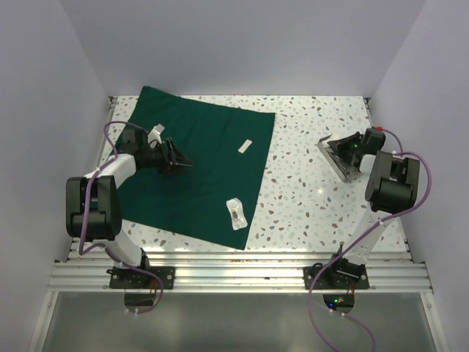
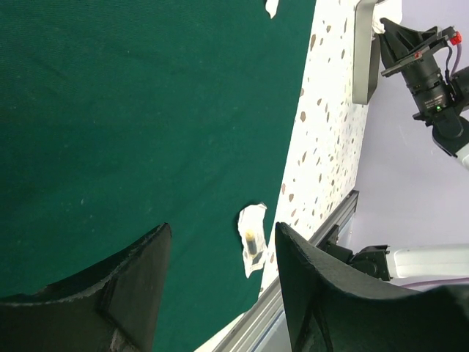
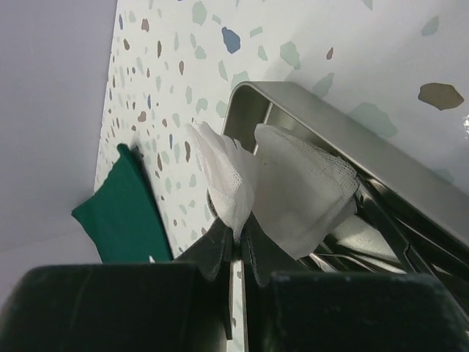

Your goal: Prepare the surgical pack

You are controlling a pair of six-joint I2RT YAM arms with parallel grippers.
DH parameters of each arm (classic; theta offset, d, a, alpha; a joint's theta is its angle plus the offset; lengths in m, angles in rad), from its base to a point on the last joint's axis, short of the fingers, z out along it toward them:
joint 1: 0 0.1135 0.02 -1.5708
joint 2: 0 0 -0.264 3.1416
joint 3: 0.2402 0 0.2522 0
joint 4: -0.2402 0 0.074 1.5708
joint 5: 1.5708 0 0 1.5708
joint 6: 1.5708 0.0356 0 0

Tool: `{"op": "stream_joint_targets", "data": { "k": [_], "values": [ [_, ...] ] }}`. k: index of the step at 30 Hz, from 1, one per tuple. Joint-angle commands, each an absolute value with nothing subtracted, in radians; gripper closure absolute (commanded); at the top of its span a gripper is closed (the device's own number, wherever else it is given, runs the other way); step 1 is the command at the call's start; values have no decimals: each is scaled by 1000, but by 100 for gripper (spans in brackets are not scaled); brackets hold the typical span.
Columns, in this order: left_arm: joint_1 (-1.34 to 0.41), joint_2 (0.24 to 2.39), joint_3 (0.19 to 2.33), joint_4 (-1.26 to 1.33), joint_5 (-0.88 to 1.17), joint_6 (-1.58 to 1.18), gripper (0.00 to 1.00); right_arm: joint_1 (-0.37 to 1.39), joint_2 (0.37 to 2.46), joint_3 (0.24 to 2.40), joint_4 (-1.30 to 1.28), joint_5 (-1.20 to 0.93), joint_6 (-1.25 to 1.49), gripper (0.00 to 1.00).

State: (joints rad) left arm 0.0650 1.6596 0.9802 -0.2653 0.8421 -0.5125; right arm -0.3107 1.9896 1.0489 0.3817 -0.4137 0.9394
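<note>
Two claws are mine, and they stand well apart. My left claw (image 1: 176, 158) hangs released, jaws spread wide, over the surgical pack (image 1: 198, 165), touching nothing that I can see. The surgical pack is a dark green cloth lying spread flat on the left half of the speckled bench (image 1: 308, 191), one corner reaching toward the far left wall. Between my left fingers (image 2: 139, 282) I look down on a white packet (image 2: 251, 238) with a dark piece inside, lying on the cloth just inside its near right edge. A small white pad (image 1: 245, 146) lies further back on the cloth, near its right edge.

My right claw (image 3: 238, 235) is clenched on a piece of white gauze (image 3: 300, 191), pinching a fold of it at the fingertips. The gauze hangs at the corner of the metal tray (image 3: 308, 110), which sits on the right side of the bench. Steel instruments (image 3: 388, 227) lie inside the tray.
</note>
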Motion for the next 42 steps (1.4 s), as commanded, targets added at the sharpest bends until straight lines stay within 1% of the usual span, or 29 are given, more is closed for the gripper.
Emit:
{"op": "stream_joint_targets", "data": {
  "k": [1, 11, 16, 19, 20, 22, 26, 28, 31, 34, 39, 42],
  "values": [
    [74, 1664, 1017, -241, 870, -520, 38, -314, 1979, 1103, 302, -402, 870, 100],
    [72, 1658, 1012, -247, 868, -523, 37, -316, 2005, 1175, 163, -362, 802, 100],
    [72, 1651, 1005, -245, 870, -528, 37, -318, 2005, 1192, 106, -351, 773, 95],
    [72, 1644, 996, -241, 871, -531, 37, -318, 2003, 1190, 87, -351, 770, 88],
    [72, 1643, 996, -241, 871, -531, 37, -319, 2003, 1190, 84, -353, 769, 83],
    [72, 1640, 991, -241, 871, -531, 37, -318, 1993, 1195, 80, -360, 765, 80],
    [72, 1635, 989, -241, 876, -529, 37, -318, 1956, 1203, 42, -357, 755, 63],
    [72, 1635, 989, -238, 877, -531, 37, -318, 1921, 1197, 12, -348, 743, 58],
    [72, 1637, 991, -233, 884, -531, 37, -318, 1888, 1187, -27, -333, 719, 53],
    [72, 1635, 991, -230, 885, -528, 37, -318, 1853, 1186, -69, -319, 695, 51],
    [72, 1629, 982, -227, 888, -528, 37, -325, 1781, 1181, -136, -285, 664, 49],
    [71, 1625, 979, -241, 873, -525, 37, -327, 1737, 1186, -221, -241, 637, 50]
  ]
}}
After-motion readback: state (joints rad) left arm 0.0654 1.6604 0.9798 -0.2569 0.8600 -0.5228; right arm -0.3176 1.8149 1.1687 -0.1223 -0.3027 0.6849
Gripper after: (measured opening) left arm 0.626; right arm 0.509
